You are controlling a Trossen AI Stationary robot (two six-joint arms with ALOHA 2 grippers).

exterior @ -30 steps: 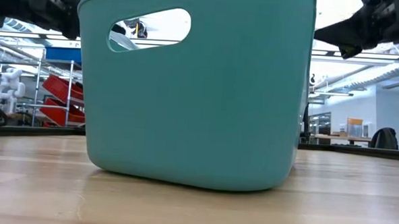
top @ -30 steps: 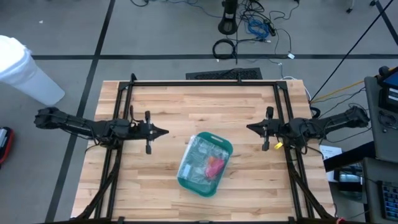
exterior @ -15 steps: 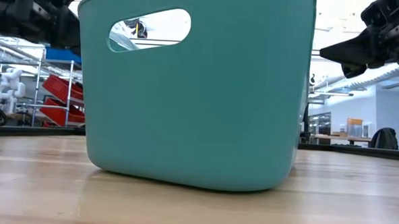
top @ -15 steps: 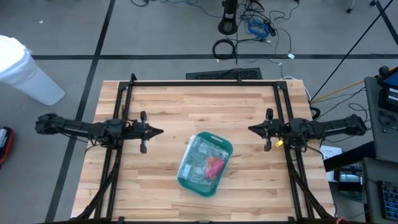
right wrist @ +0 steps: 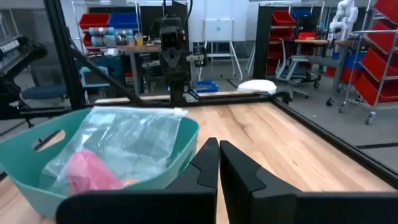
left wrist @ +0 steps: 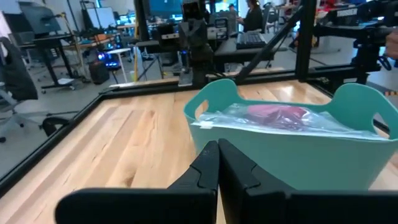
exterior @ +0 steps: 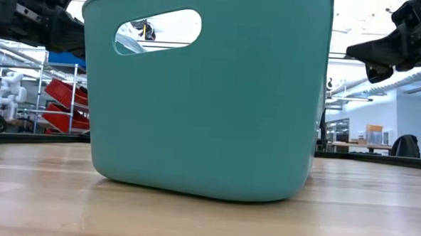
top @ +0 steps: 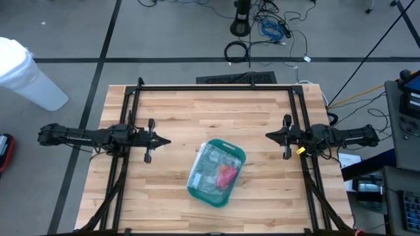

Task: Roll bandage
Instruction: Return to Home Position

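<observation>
A teal basket (top: 226,145) stands on its base in the middle of the wooden table; in the low view its wall (exterior: 211,111) fills the picture. A clear plastic bag (top: 211,168) with a pink bundle (top: 226,175) lies inside it; whether that bundle is the bandage I cannot tell. My left gripper (top: 167,140) is shut and level, left of the basket and pointing at it (left wrist: 217,146). My right gripper (top: 267,136) is shut and level, to the basket's right (right wrist: 219,144). Neither is near the basket.
A black frame (top: 216,87) runs along the table's far edge and down both sides under the arms. Bare wood lies on every side of the basket. A white bin (top: 26,72) stands on the floor beyond the far left corner.
Both grippers, staying shut, have drawn back from the basket: the left toward the table's left edge, the right toward its right edge, each sinking a little. The basket and its contents have not moved.
</observation>
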